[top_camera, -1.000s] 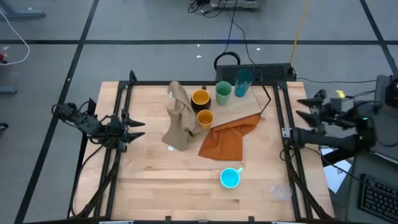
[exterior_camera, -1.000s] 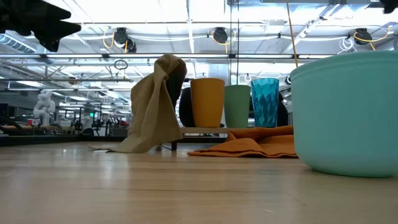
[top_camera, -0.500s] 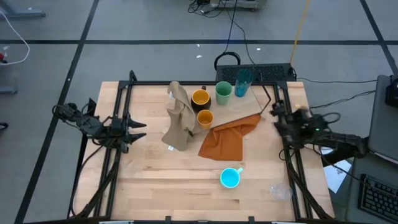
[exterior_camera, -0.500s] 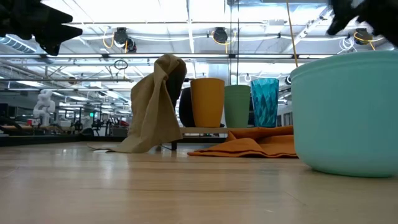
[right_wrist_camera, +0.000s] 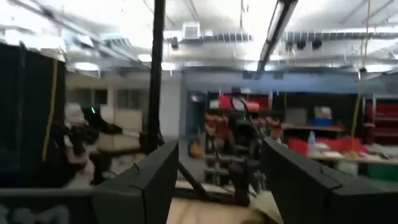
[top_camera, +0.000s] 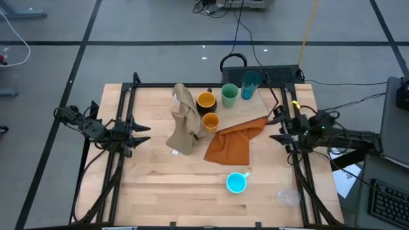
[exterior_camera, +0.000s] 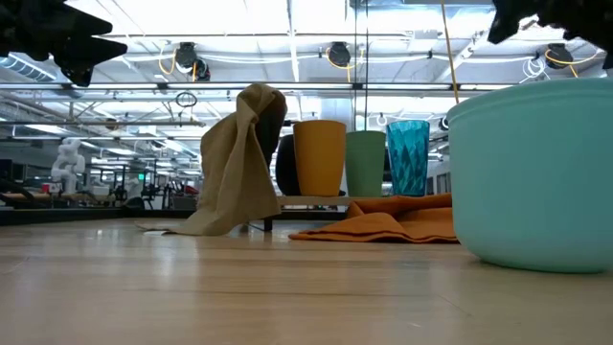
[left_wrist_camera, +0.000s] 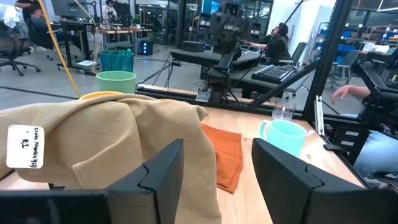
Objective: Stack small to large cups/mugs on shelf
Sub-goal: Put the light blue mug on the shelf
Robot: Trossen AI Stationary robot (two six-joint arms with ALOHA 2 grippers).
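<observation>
At the far side stand the teal tumbler (top_camera: 250, 84), the light green cup (top_camera: 229, 95) and the yellow mug (top_camera: 206, 100), with the small orange cup (top_camera: 210, 121) just in front. In the low view they stand on a thin raised board (exterior_camera: 321, 198), which I take for the shelf. The cyan mug (top_camera: 236, 183) and the clear glass (top_camera: 289, 197) stand near the front right. My left gripper (top_camera: 146, 133) hangs open over the table's left side. My right gripper (top_camera: 275, 126) hangs open over the right side, beside the orange cloth.
A tan cloth (top_camera: 184, 121) stands heaped left of the mugs. An orange cloth (top_camera: 235, 142) lies spread at the middle. Black frame rails (top_camera: 121, 160) run along both sides. Bare wood lies at the front left. A person's hand (left_wrist_camera: 348, 93) shows beyond the table.
My right gripper has come in from beyond the table's right edge toward the left, sinking, until it hangs over the right rail; it stays open. Nothing on the table has moved.
</observation>
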